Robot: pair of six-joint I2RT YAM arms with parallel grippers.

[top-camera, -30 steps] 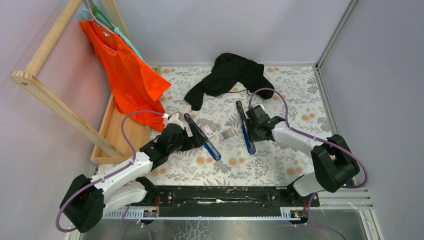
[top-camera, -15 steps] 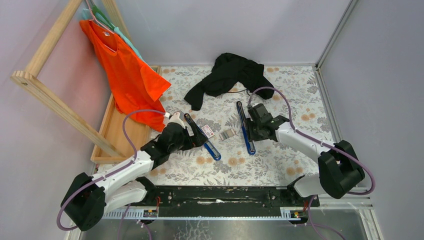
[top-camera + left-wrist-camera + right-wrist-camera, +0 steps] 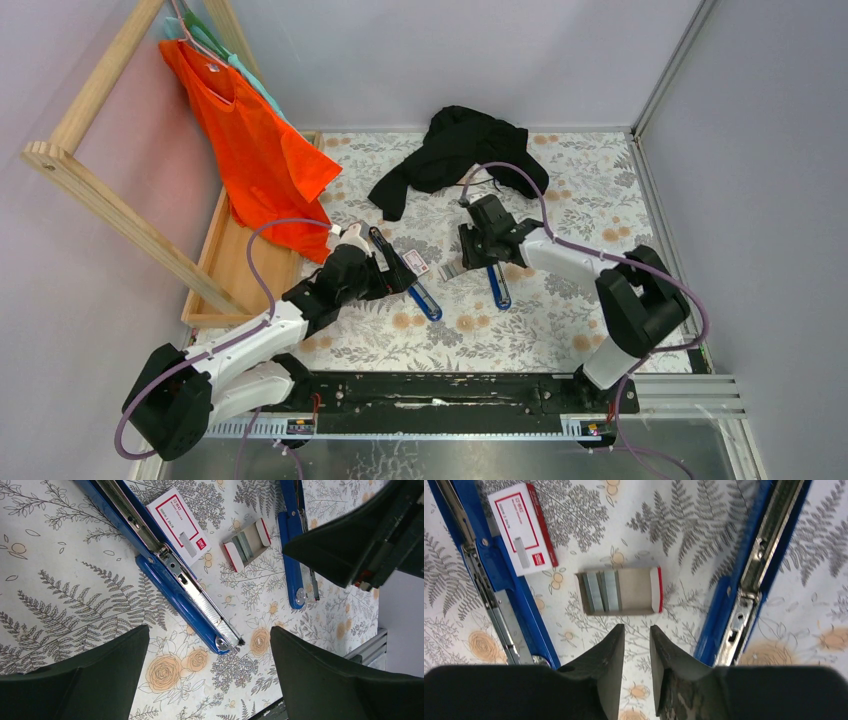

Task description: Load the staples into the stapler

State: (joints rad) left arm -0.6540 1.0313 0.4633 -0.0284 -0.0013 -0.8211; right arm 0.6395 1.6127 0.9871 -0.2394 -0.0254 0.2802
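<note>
The right arm has swung left, so its tool now hangs just near of the cardboard tray, fingers narrowed to a slim gap, holding nothing. The left tool gapes wide over the left blue stapler. The tray lies on the surface between both opened staplers, beside its white-and-red box. The staple strips look light, stiff, brittle and slippery, so pinch one across its long sides.

Your two arms stretch forward, angled toward each other.
Your left gripper gapes wide; your right gripper holds its fingers narrowly parted.
</note>
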